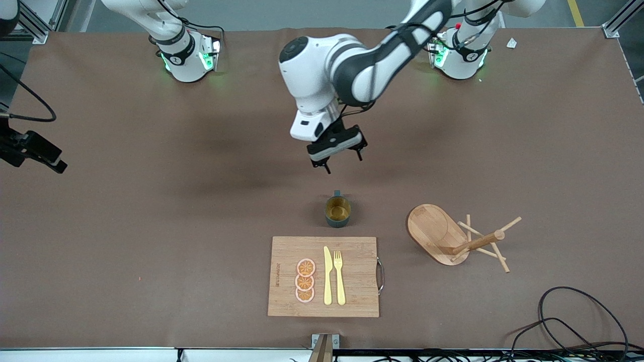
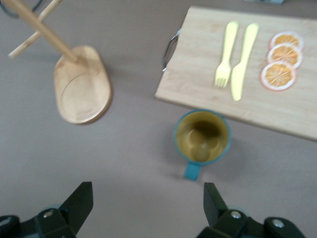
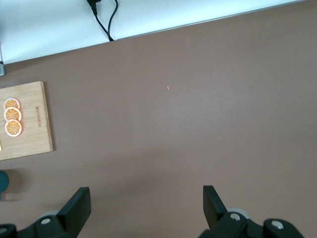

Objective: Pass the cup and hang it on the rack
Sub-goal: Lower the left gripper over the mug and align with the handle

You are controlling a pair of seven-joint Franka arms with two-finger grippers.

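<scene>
The left hand [image 1: 338, 160] is hanging in the air over bare worktop [image 1: 151, 226], its two fingers [image 2: 79, 203] standing well apart with nothing between them. Just ahead of it, toward the front camera, the cup [image 1: 337, 211] is sitting upright on the worktop, its mustard-yellow inside showing and its loop handle pointing back toward the hand. In the left wrist view the cup [image 2: 202, 138] is lying ahead of the gap between the fingers, clear of both.

Nearer the camera than the cup, and almost touching it, a bamboo cutting board [image 1: 282, 301] is lying flat, carrying a yellow knife [image 1: 327, 276], a yellow fork [image 1: 339, 277] and three orange slices [image 1: 305, 280] in a row.

The rack [image 1: 436, 232] is standing upright, toward the left arm's end of the worktop from the cup and well apart from it, its oval base flat on the worktop and its post and pegs rising above it.

The right hand [image 3: 143, 213] is waiting off at the right arm's end, over bare worktop, with its fingers [image 3: 78, 207] spread wide and nothing in them; the cutting board is showing far ahead of it in its wrist view.
</scene>
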